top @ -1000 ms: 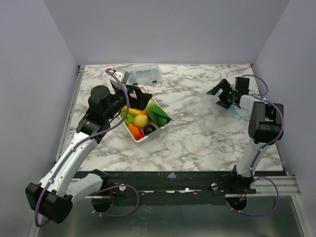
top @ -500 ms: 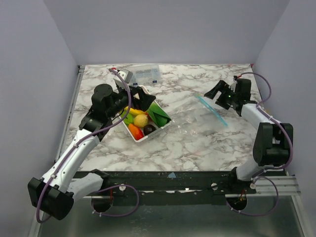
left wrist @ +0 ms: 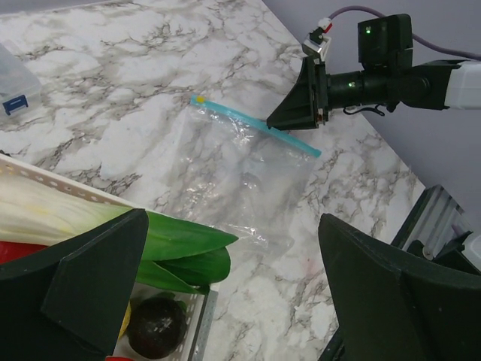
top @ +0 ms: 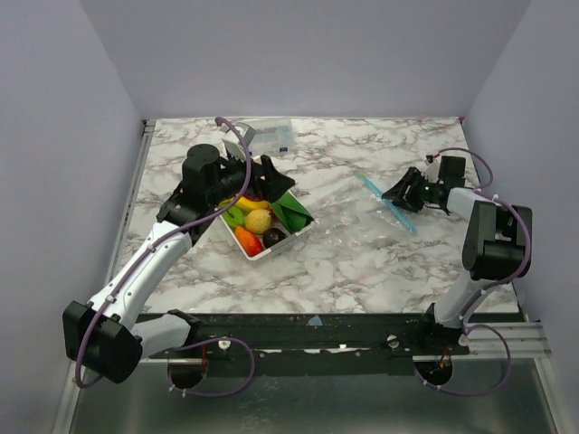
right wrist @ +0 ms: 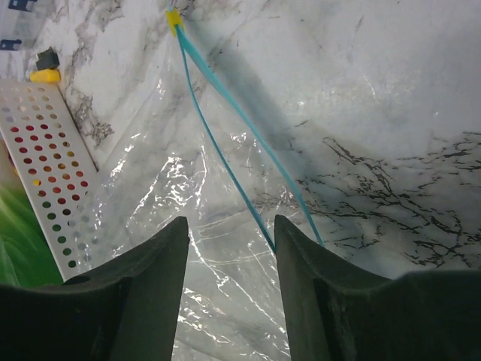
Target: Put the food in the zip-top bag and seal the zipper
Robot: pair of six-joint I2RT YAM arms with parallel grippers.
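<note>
I see the zip-top bag [top: 348, 221] lying flat on the counter [top: 407, 271]. Its zipper [top: 387, 203], at the bag's 3 o'clock, runs between the parted fingers of my right end effector [top: 399, 193]. The food [top: 258, 221] sits in the white tray [top: 255, 257] at the bag's 9 o'clock, under my left end effector [top: 256, 179], whose fingers are spread wide. A clear box [top: 269, 136] lies at 11.

White links and black joint housings make up the left arm [top: 136, 280] and right arm [top: 493, 240], each trailed by a thin purple cable [left wrist: 357, 8]. The left gripper [left wrist: 233, 218] and right gripper [right wrist: 229, 219] have matte black wedge fingers [left wrist: 83, 286]. A green light [left wrist: 367, 30] glows near the right gripper.
</note>
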